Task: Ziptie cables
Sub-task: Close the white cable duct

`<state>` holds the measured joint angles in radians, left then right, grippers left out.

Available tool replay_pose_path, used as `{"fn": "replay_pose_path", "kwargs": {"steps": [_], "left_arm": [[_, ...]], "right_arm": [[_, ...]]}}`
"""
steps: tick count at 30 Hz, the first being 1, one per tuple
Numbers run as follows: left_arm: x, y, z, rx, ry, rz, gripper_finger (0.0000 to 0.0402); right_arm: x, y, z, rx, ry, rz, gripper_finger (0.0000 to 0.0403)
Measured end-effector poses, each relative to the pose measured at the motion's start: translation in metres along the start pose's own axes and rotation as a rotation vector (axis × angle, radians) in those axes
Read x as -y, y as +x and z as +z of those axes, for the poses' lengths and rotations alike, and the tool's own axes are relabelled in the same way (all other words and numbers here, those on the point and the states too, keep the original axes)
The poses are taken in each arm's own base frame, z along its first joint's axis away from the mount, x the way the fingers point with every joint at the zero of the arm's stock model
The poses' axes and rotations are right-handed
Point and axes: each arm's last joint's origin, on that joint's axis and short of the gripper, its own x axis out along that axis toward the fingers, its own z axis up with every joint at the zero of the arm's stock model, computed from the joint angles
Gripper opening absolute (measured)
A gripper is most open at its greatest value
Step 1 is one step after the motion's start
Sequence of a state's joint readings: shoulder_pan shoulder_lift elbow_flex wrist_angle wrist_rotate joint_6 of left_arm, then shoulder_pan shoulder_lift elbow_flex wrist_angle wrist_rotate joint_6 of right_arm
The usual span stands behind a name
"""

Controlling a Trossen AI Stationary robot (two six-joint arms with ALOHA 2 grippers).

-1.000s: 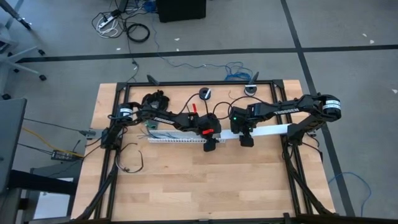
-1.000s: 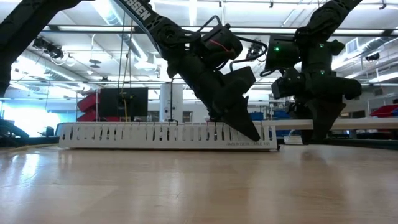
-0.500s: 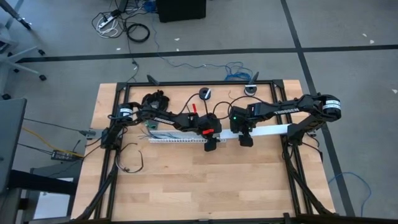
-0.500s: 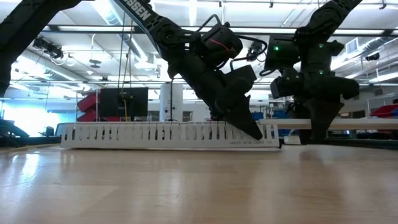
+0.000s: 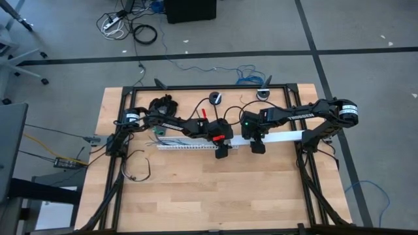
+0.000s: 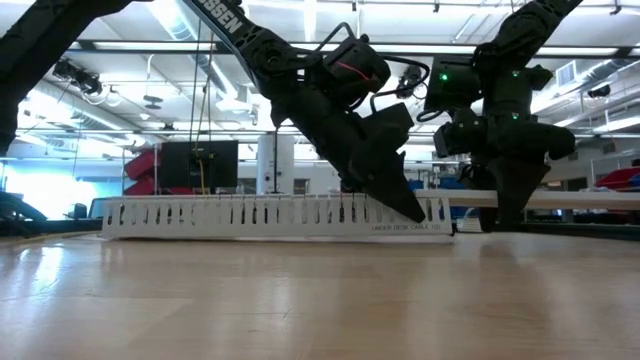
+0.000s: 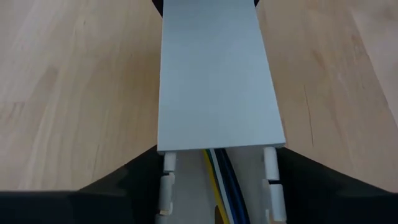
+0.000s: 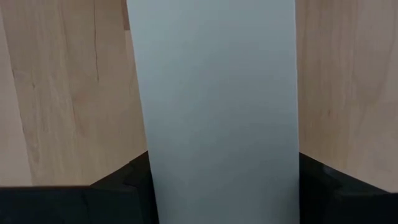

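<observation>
From overhead the cables (image 5: 171, 138) lie in the slotted duct (image 5: 186, 145), left gripper (image 5: 222, 152) around its end, right gripper (image 5: 258, 147) gripping the flat cover (image 5: 284, 139), though only the left wrist cam shows wires (image 7: 219, 180) under the cover's edge.

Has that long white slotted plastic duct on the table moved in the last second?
Yes, slightly. In the low view the white slotted duct has slid a little to the picture's right: both its ends sit further right against the room behind it.
</observation>
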<state>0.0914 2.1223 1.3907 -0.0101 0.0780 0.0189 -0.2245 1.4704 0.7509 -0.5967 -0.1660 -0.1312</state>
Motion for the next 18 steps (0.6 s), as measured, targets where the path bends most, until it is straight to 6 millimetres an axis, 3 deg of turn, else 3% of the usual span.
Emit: {"fn": "replay_pose_path", "kwargs": {"steps": [7, 14, 18], "left_arm": [[0.0, -0.002, 0.003, 0.007, 0.002, 0.0, 0.0285], [0.0, -0.009, 0.011, -0.135, 0.029, -0.004, 0.0308], [0.0, -0.012, 0.005, -0.22, 0.043, -0.012, 0.031]], "right_arm": [[0.0, 0.001, -0.001, -0.01, 0.007, -0.012, 0.0229], [0.001, 0.0, -0.004, -0.041, 0.011, -0.036, 0.0229], [0.002, 0.0, -0.005, -0.058, 0.019, -0.046, 0.0229]]}}
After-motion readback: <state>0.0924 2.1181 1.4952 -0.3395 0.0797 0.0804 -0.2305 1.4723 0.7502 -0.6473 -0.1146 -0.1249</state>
